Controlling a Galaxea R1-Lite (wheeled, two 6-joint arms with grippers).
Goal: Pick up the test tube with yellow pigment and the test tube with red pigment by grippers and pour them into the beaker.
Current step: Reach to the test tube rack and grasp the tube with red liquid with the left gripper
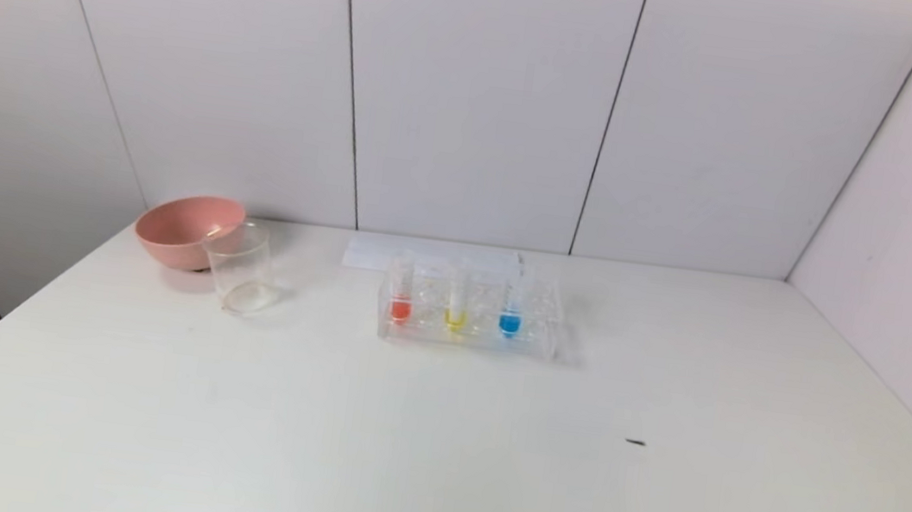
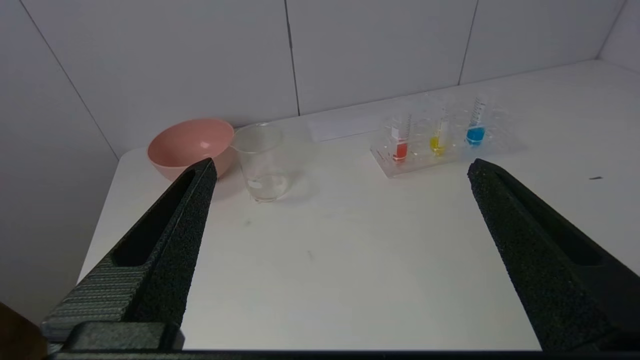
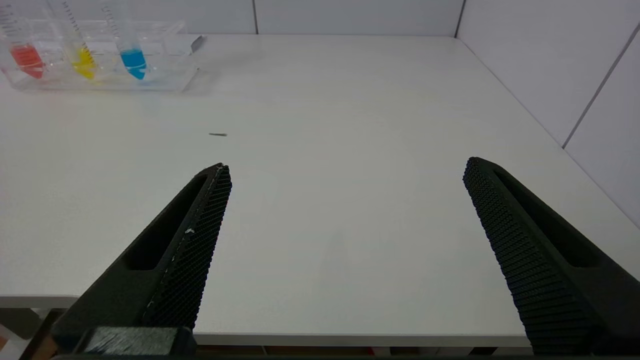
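Tubes stand upright in a clear rack (image 1: 468,331) near the middle of the white table (image 1: 431,462), toward the back wall; the test tube with red pigment (image 1: 401,294) is at the rack's left end, the test tube with yellow pigment (image 1: 458,304) is in the middle slot, and a blue-liquid tube (image 1: 511,308) is on the right; all three sit in the front row, apart from one another. The beaker (image 1: 241,269) stands well to the left of the rack, upright and looking empty, just in front of a pink bowl (image 1: 185,230) whose rim it overlaps in the head view; a white paper sheet (image 1: 430,258) lies flat behind the rack. Neither arm shows in the head view; the left gripper (image 2: 341,169) hovers at the near left of the table, its jaws spread wide with nothing between them, facing beaker and rack; the right gripper (image 3: 346,167) hovers over the near right edge, jaws likewise wide and holding nothing, well apart from the rack; a small dark speck (image 1: 635,442) lies on the bare table to the right.
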